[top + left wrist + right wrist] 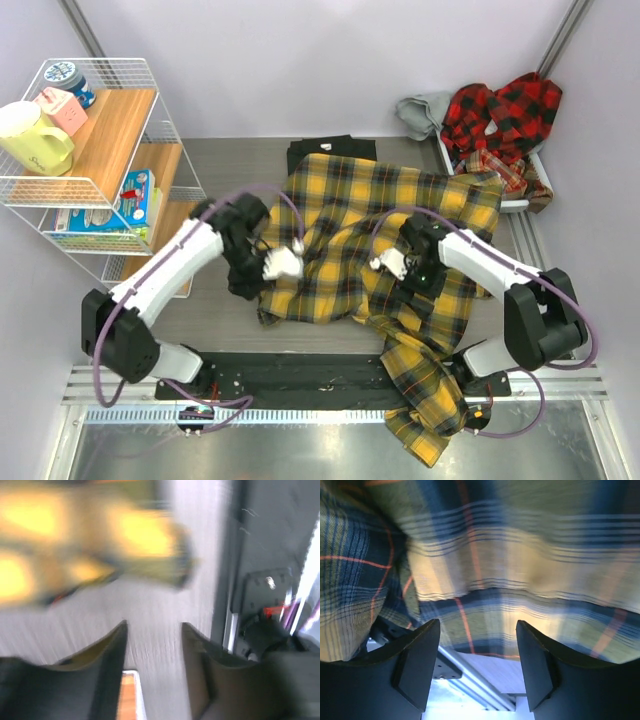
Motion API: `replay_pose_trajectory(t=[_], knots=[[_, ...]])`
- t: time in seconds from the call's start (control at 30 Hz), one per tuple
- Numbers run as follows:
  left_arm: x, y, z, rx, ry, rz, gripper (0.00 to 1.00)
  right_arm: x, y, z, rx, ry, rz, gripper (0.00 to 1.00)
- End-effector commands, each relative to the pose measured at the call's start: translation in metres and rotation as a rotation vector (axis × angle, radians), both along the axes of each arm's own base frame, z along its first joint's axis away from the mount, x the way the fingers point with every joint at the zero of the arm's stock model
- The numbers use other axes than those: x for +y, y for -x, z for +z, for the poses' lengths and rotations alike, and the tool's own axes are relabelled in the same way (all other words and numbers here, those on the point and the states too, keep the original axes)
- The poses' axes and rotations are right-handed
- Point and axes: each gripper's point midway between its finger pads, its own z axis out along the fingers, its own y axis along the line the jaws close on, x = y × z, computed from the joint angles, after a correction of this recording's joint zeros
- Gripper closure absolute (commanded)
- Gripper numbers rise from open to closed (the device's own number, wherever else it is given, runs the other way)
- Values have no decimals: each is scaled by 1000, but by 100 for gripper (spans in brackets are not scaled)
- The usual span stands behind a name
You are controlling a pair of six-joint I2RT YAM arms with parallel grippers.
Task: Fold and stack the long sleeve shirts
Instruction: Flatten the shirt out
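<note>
Left fingers (116, 645), seen from their own wrist: two dark tips standing apart with only bare grey table (150, 600) in the gap, nothing held. That view is blurred; a yellow smear of cloth lies beyond the tips. Right fingers (422, 650) also parted, wide, nothing between them; folds of the yellow plaid shirt (400, 200) hang just past the tips and fill that wrist view, with a metal rail (470, 690) showing below. From overhead, the yellow plaid shirt lies rumpled across the middle of the table, one long part trailing off the near edge by the right arm's base. Left fingers sit at the shirt's left edge, right fingers over its middle. Black shirt (330, 148) lies folded at the far side of the table, its near edge under the yellow one. Red plaid shirts (505, 115) are heaped in a white bin (520, 203) at far right, a grey cloth (425, 110) beside them. Wire shelf (160, 120) stands at left, holding a yellow jug (30, 135) and small boxes.
</note>
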Motion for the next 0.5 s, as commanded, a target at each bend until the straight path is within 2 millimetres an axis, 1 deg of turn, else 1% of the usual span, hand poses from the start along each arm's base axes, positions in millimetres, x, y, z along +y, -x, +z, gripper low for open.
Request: replay_pose_trajectory(t=[0.0, 0.03, 0.07, 0.1, 0.13, 0.17, 0.2, 0.23, 0.27, 0.3, 0.33, 0.37, 0.4, 0.43, 0.47], knots=[[17, -56, 23, 62, 121, 397, 45, -9, 17, -21, 40, 71, 8, 34], [15, -77, 21, 56, 138, 481, 38, -19, 12, -28, 18, 134, 22, 35], [16, -98, 17, 23, 146, 557, 35, -26, 13, -34, 20, 165, 36, 38], [16, -125, 14, -18, 169, 678, 31, -40, 17, -40, 23, 230, 59, 39], [16, -140, 2, -20, 156, 724, 27, -50, 16, -41, 12, 273, 74, 41], [21, -154, -5, -56, 125, 780, 12, -54, 15, -43, 1, 281, 78, 43], [17, -169, -10, -74, 143, 860, 11, -57, 18, -45, 7, 291, 80, 44], [17, -176, -18, -65, 132, 894, 11, -59, 17, -44, 5, 298, 77, 44], [15, -179, -32, -25, 119, 929, 7, -61, 17, -43, -1, 297, 70, 44], [15, -184, -41, -18, 114, 967, 6, -60, 16, -42, -9, 292, 69, 44], [10, -196, -46, -29, 140, 1035, 6, -60, 15, -40, -16, 288, 65, 44], [8, -202, -58, -16, 138, 1061, 6, -59, 13, -37, -33, 273, 55, 44], [9, -208, -63, -27, 134, 1088, 5, -57, 10, -34, -45, 260, 47, 44], [6, -219, -65, -41, 158, 1154, 5, -57, 10, -31, -48, 251, 41, 44], [6, -222, -78, -22, 138, 1175, 6, -56, 8, -29, -60, 242, 34, 43]])
